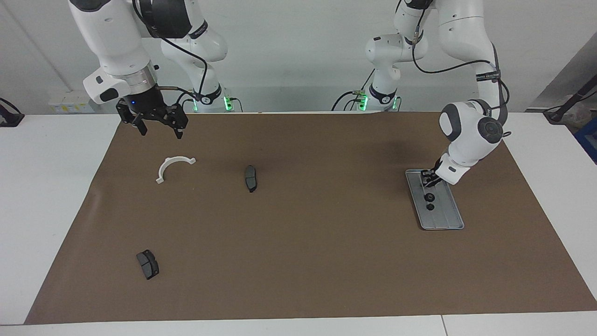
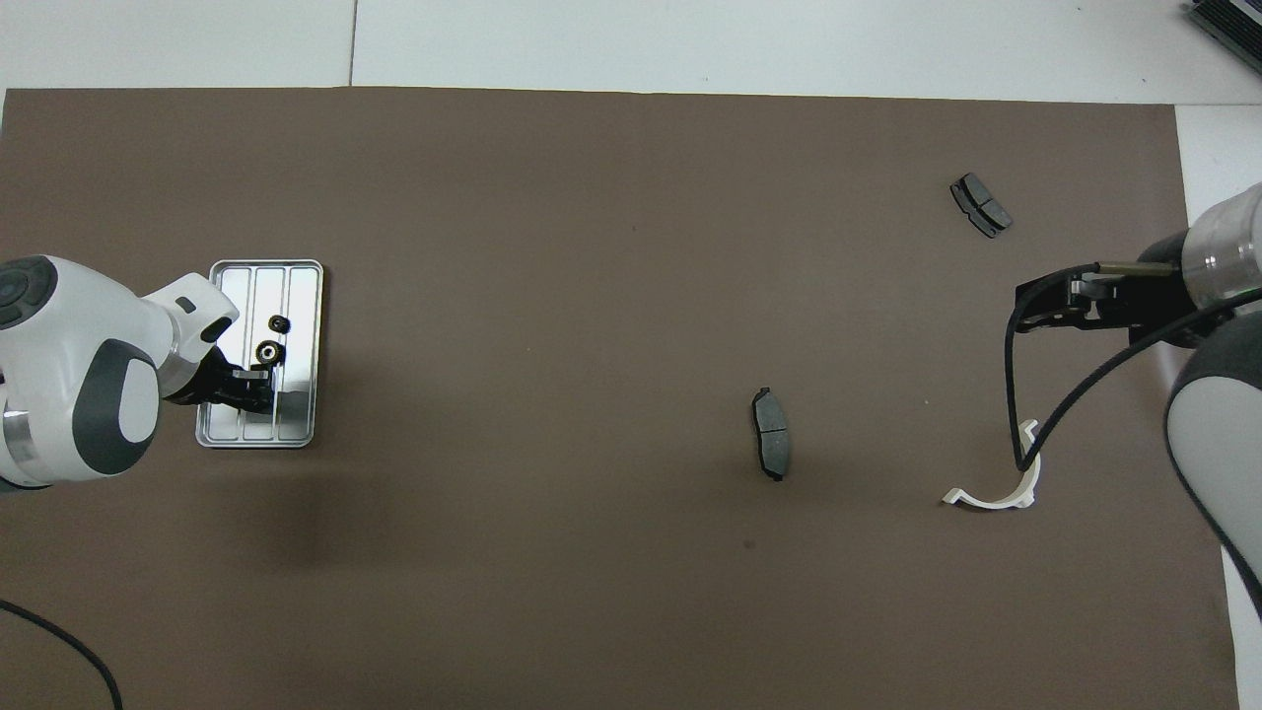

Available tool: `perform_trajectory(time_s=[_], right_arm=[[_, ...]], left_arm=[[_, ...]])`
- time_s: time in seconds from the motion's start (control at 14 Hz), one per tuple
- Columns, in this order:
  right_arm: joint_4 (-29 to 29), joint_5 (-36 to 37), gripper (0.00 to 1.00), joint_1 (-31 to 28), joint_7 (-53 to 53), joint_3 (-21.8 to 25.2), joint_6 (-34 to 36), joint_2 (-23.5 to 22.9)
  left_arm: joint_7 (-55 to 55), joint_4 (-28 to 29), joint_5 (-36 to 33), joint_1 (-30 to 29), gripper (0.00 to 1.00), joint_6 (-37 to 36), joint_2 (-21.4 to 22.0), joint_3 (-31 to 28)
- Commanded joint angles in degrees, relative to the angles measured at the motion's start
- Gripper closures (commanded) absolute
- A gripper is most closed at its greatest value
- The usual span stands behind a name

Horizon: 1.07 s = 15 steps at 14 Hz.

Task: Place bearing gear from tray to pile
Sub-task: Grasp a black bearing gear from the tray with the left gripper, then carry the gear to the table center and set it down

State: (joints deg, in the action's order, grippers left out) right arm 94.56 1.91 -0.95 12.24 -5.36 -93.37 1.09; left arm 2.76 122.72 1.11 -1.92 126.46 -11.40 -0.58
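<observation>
Brown mat covers most of the white table, bare white strips along the edges. Small dark object sits at the table's edge at the right arm's end. Black cable curls over the mat's corner nearest the robots, left arm's end.

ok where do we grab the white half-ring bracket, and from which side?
Take the white bracket at the middle of its arc, coming straight down from above, with the end effector straddling the band, inside the curve and outside it. It lies flat on the brown mat, its open side turned away from the robots, and the band looks thin there. The small tabs at its ends probably give a poorer hold.
</observation>
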Motion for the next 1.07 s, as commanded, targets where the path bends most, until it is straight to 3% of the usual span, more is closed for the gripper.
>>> perform_trajectory(time_s=[0.0, 0.21, 0.43, 0.72, 1.0], right_arm=[[0.80, -1.39, 0.00, -0.98, -1.34, -0.09, 0.56, 1.02], [0.80, -1.39, 0.00, -0.63, -1.26, -0.18, 0.74, 1.02], [0.80, -1.39, 0.00, -0.28, -1.08, -0.18, 0.56, 1.02], [0.80, -1.39, 0.00, -0.01, -0.91, -0.71, 0.12, 1.02], [0.80, -1.39, 0.00, -0.01, -0.73, -0.71, -0.14, 1.02]], left_arm=[[0.23, -1.06, -0.94, 0.25, 0.83, 1.07, 0.51, -0.21], [-2.57, -7.91, 1.43, 2.17, 0.85, -3.56, 0.94, 0.40], [-18.08, -12.67, 1.79, 10.32, 0.85, -12.01, 1.91, 0.49], [-38.67, -12.24, 1.79, 23.16, 0.85, -11.15, 2.61, 0.67], [-49.06, -11.54, 1.79, 31.96, 0.81, -3.17, -0.62, 0.67]])
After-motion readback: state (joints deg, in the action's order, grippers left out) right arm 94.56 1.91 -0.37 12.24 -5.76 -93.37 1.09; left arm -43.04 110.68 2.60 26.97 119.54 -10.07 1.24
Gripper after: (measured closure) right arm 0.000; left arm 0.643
